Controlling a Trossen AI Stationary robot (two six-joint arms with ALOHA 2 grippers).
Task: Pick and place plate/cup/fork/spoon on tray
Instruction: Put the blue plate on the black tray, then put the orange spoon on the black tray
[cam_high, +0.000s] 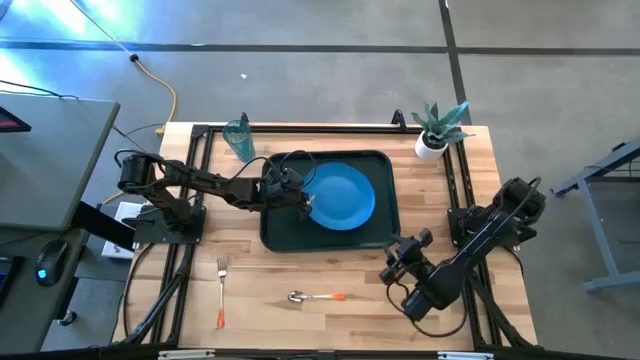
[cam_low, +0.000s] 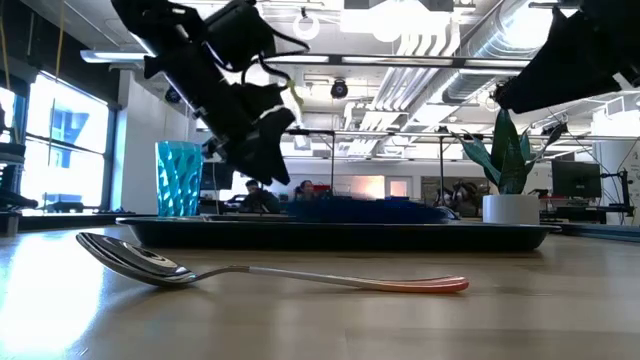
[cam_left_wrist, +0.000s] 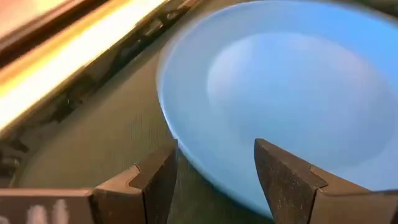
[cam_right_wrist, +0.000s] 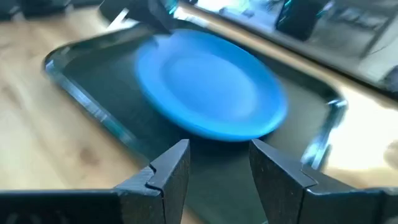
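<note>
Now the plate (cam_high: 343, 196), round, flat and solid blue, lies inside the dark green tray (cam_high: 278, 233). Parted, the left gripper (cam_high: 303, 205) straddles its rim, seemingly not clamped. Near the tray's front corner the right gripper (cam_high: 398, 250) moves, fingers apart, empty.

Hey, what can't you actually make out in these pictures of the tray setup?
- Whether the plate lies flat on the tray: the low view hides it behind the tray's rim, and both wrist views are blurred.
- Whether the open left gripper touches the plate's edge: blurred in the left wrist view.
- The fork: too small in the high view to count its tines.
</note>
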